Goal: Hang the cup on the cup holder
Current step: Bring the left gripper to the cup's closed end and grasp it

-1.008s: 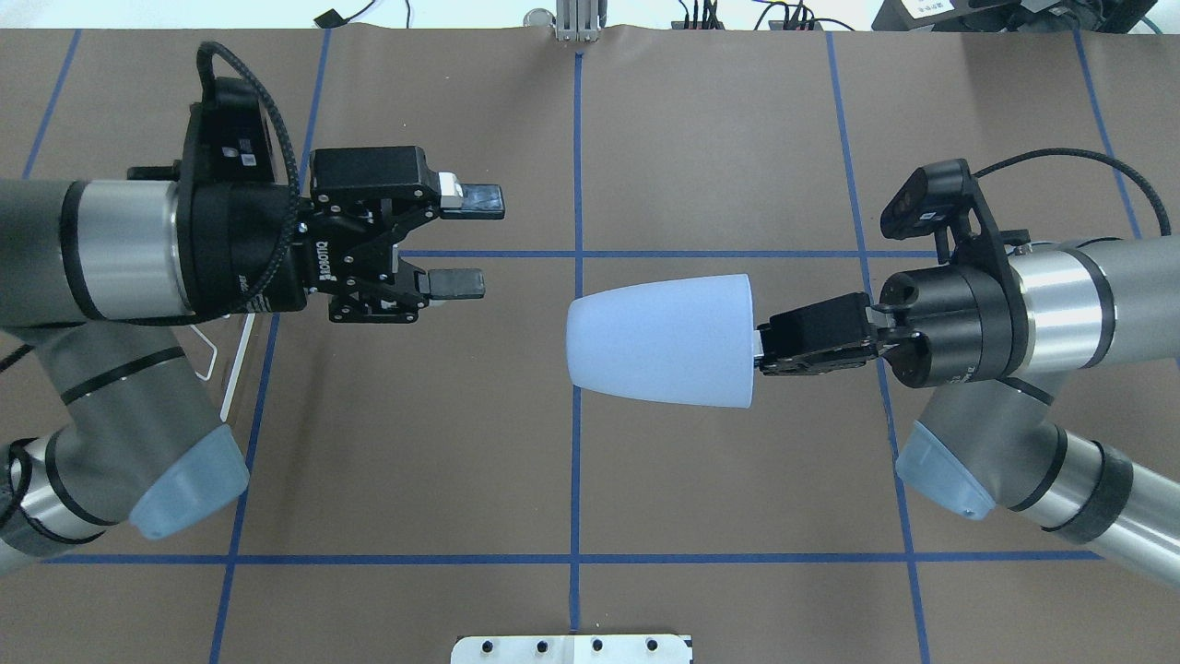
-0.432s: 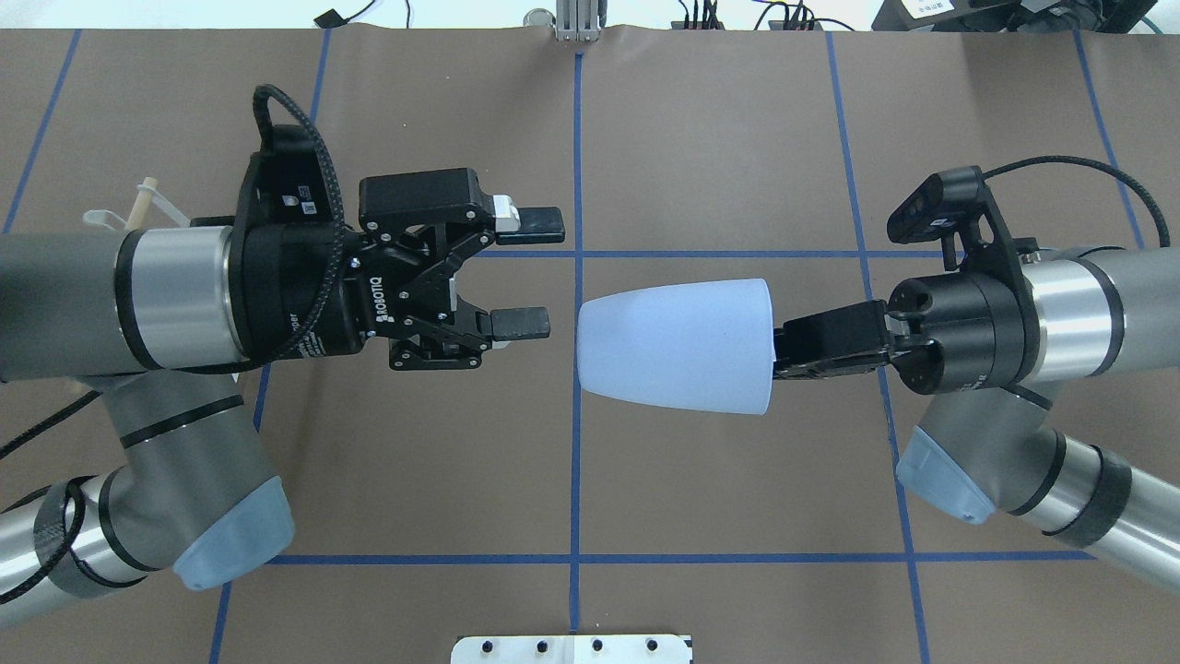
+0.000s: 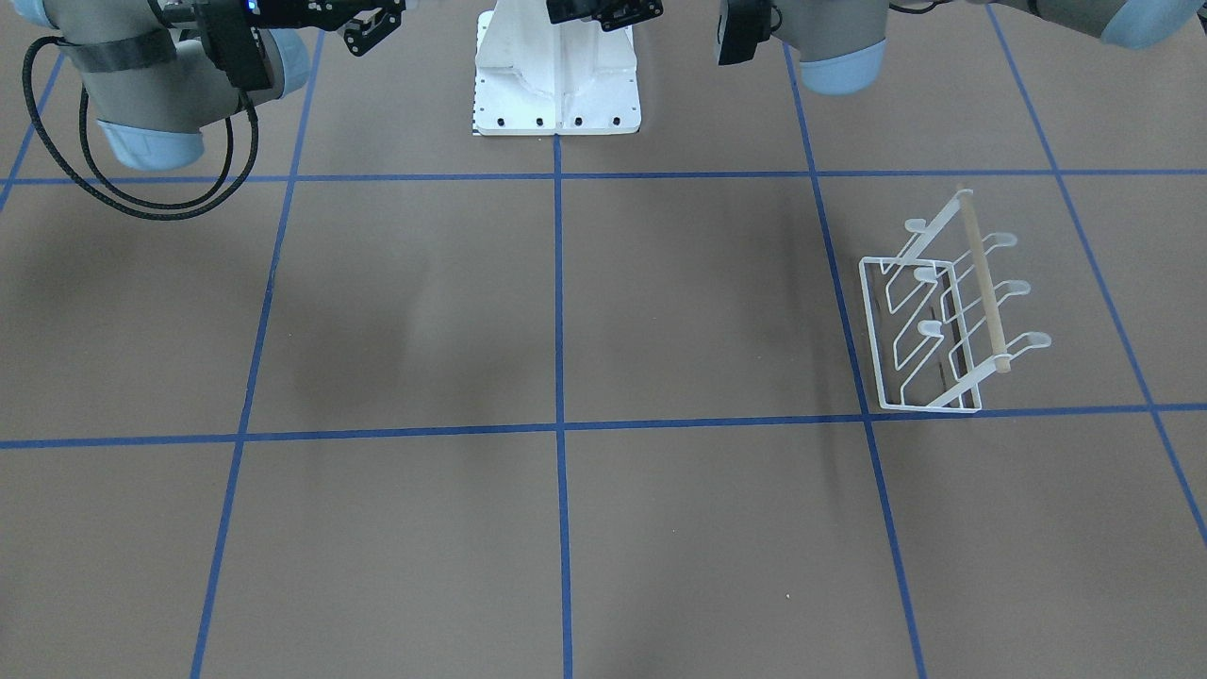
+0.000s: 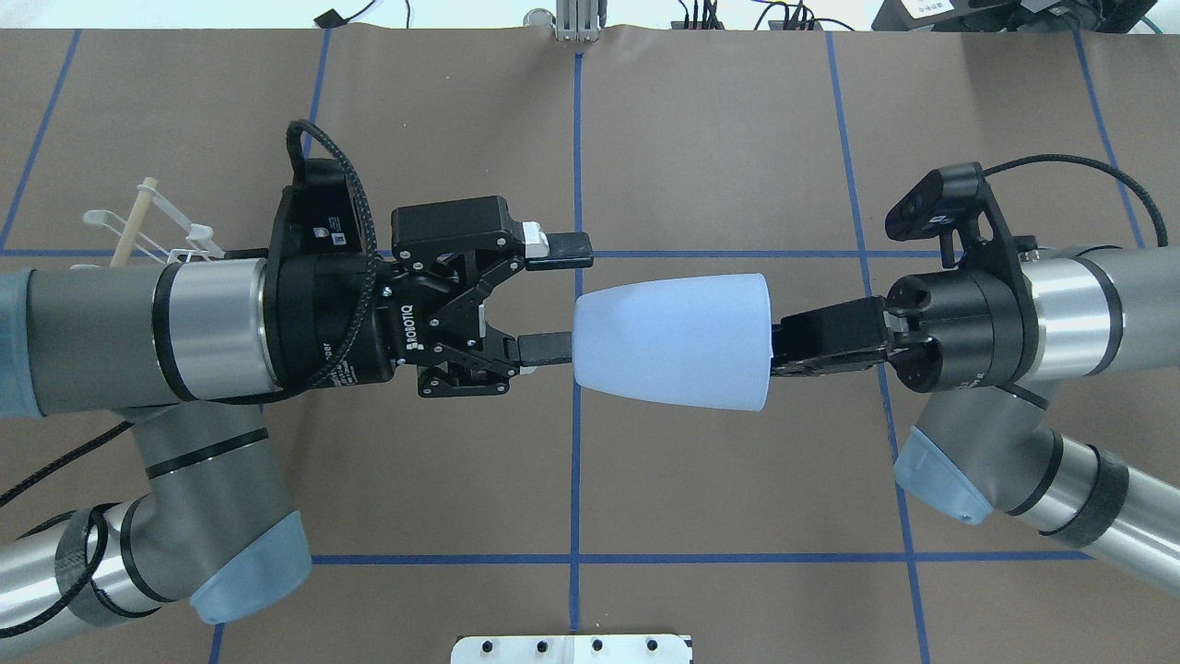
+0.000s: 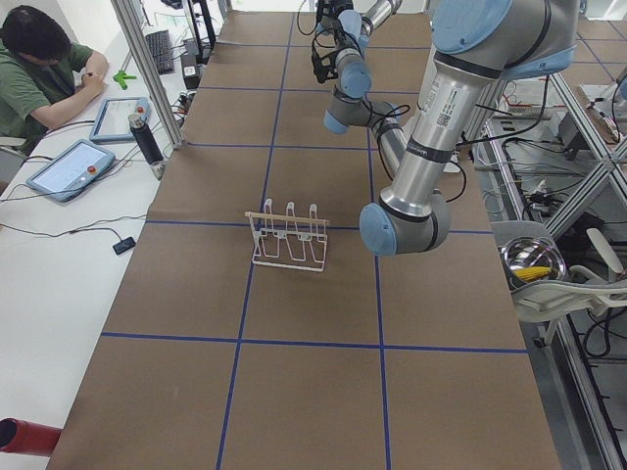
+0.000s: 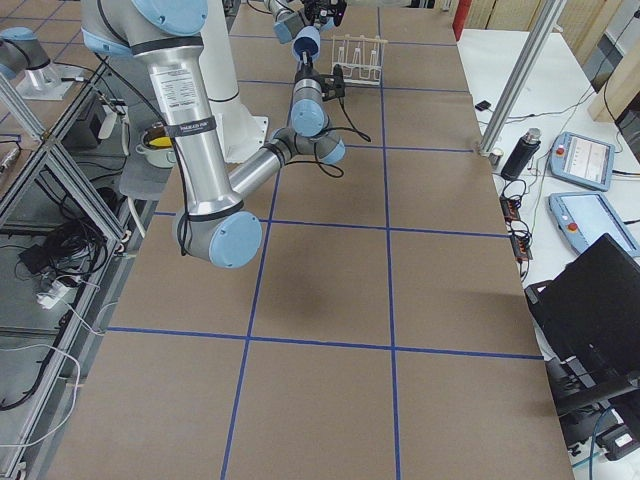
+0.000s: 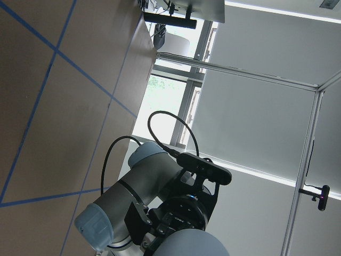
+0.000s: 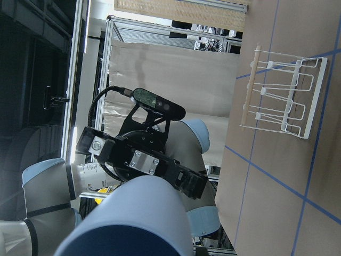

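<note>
Movement: the left claw (image 4: 560, 297), fingers apart, has slid up to the small light blue plastic cup (image 4: 671, 339), held sideways above the brown worktop (image 4: 737, 138), rim clamped in the right claw (image 4: 777, 347). Swap likely next.

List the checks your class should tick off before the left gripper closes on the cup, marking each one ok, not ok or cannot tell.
1. Right gripper shut on the rim of the cup: ok.
2. Cup held off the table, lying sideways: ok.
3. Left gripper open: ok.
4. Cup's base centred between the left fingers: not ok. In the overhead view the lower finger points at the base, not past it.
5. Rack upright with bare prongs: ok.
</note>
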Robot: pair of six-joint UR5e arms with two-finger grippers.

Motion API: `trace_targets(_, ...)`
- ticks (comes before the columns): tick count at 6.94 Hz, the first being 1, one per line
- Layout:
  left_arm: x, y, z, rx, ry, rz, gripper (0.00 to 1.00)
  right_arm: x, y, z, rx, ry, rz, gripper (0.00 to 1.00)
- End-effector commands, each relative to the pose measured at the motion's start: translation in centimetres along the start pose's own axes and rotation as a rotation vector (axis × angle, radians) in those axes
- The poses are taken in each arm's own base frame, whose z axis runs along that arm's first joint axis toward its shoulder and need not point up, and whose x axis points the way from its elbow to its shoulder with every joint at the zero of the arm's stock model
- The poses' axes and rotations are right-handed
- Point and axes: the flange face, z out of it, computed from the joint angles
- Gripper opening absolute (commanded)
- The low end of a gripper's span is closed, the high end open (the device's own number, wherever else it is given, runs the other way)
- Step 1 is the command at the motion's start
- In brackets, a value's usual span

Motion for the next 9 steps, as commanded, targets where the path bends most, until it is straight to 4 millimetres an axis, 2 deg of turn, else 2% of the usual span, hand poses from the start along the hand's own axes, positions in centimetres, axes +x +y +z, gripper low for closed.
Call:
trace_targets(1, -0.1, 0.6, 0.2, -0.007, 0.004, -0.010, 0.98, 0.2, -0.1, 0.1, 0.008, 0.000, 0.003, 0.00)
trace_targets(4, -0.2, 1.2, 0.4, -0.020, 0.005, -0.018, 0.98, 0.6, 0.4, 0.2, 0.004, 0.002, 0.012, 0.00)
trace_targets(6, -0.7, 1.8, 0.7, -0.036, 0.006, -0.025, 0.94, 0.4, 0.5, 0.5, 0.006, -0.007, 0.015, 0.00)
trace_targets(9, -0.6, 2.3, 0.4, -0.058, 0.030, -0.024, 0.64, 0.7, 0.6, 0.4, 0.005, -0.002, 0.017, 0.00)
